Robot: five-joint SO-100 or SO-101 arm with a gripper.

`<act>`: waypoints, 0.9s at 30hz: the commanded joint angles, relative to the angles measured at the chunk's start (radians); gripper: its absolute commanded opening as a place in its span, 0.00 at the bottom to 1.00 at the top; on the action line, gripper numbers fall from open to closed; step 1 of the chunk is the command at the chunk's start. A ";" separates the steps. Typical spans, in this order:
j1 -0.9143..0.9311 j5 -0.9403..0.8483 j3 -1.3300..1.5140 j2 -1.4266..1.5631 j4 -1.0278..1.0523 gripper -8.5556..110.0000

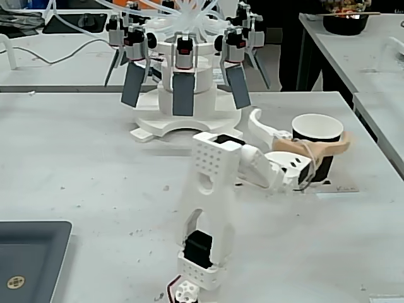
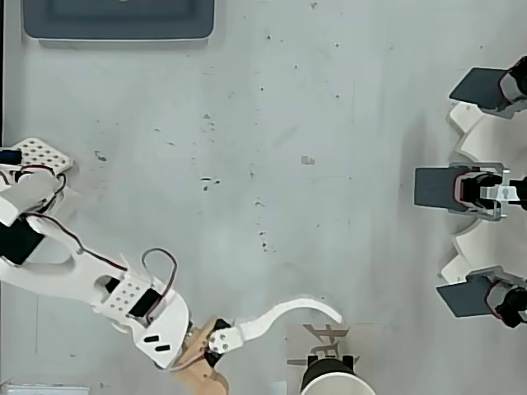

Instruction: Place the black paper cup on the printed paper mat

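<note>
The gripper (image 1: 302,140) is standing spread around the black paper cup (image 1: 317,136) in the fixed view, while both views are showing the printed paper mat (image 2: 323,341) under the cup

Robotics lab: white worktables (image 1: 95,145), multi-armed white machine (image 1: 183,82) with tubing, cables on neighbouring bench (image 1: 57,57).
</note>
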 commanded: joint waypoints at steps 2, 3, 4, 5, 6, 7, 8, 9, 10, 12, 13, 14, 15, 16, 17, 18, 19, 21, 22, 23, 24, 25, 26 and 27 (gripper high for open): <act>-0.048 0.014 0.109 0.215 -0.029 0.53; -0.058 0.015 0.144 0.255 -0.031 0.53; -0.071 0.017 0.179 0.291 -0.034 0.52; -0.083 0.018 0.213 0.327 -0.043 0.52; -0.095 0.021 0.245 0.364 -0.048 0.51; -0.110 0.023 0.278 0.402 -0.052 0.50; -0.124 0.029 0.310 0.437 -0.057 0.48; -0.141 0.035 0.344 0.474 -0.064 0.46; -0.160 0.043 0.377 0.511 -0.069 0.45; -0.195 0.052 0.439 0.572 -0.086 0.42; -0.213 0.052 0.465 0.601 -0.094 0.41; -0.230 0.052 0.488 0.626 -0.100 0.40; -0.247 0.052 0.508 0.649 -0.103 0.39; -0.264 0.052 0.525 0.670 -0.106 0.39; -0.281 0.052 0.538 0.687 -0.109 0.38; -0.296 0.051 0.549 0.703 -0.110 0.38; -0.311 0.046 0.558 0.716 -0.110 0.37; -0.348 0.040 0.575 0.742 -0.110 0.36; -0.367 0.038 0.583 0.756 -0.110 0.36; -0.383 0.037 0.592 0.767 -0.110 0.36; -0.402 0.037 0.601 0.778 -0.110 0.36; -0.417 0.035 0.609 0.785 -0.110 0.35; -0.433 0.034 0.615 0.788 -0.109 0.35; -0.448 0.034 0.620 0.792 -0.109 0.34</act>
